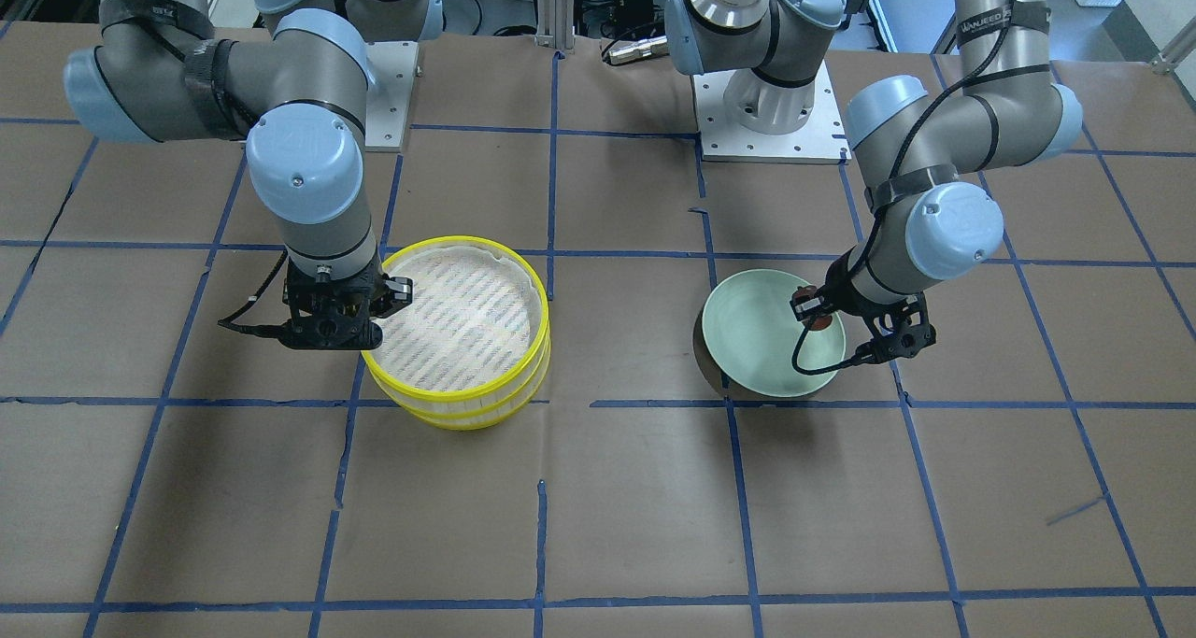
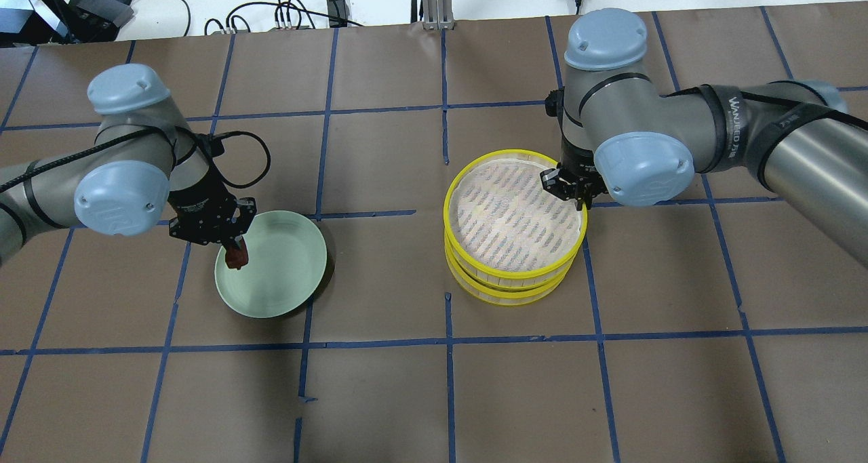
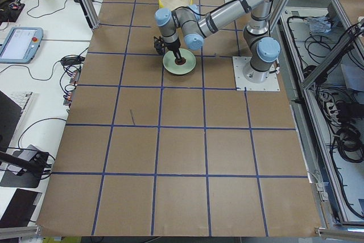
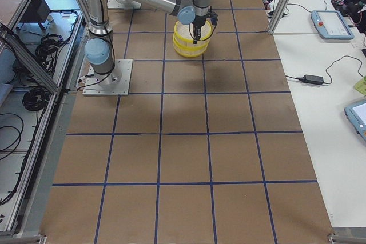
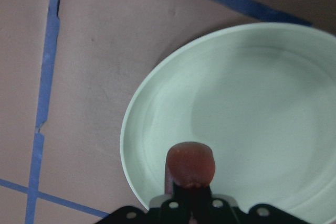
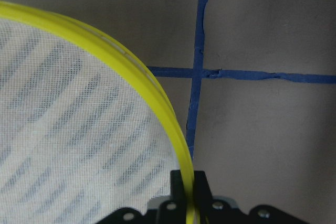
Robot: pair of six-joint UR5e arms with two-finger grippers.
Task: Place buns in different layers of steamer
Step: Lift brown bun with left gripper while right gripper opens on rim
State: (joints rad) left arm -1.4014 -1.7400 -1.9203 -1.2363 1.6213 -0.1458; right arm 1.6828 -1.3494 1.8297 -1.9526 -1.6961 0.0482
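One reddish-brown bun (image 5: 191, 161), which I judge light and soft, sits pinched in my left gripper (image 2: 236, 256); my right gripper (image 6: 189, 184) clamps the thin, stiff yellow rim of the steamer (image 6: 134, 73).

Bright, even light from above covers the brown tabletop (image 2: 515, 395). A soft dark shadow hugs one side of the green plate (image 2: 285, 280). Well away from the plate, the right arm (image 2: 807, 158) shows glare. Both wrist views are dimmer, with the bun (image 5: 191, 162) and the steamer (image 6: 152, 98) rim blurred near the lens.
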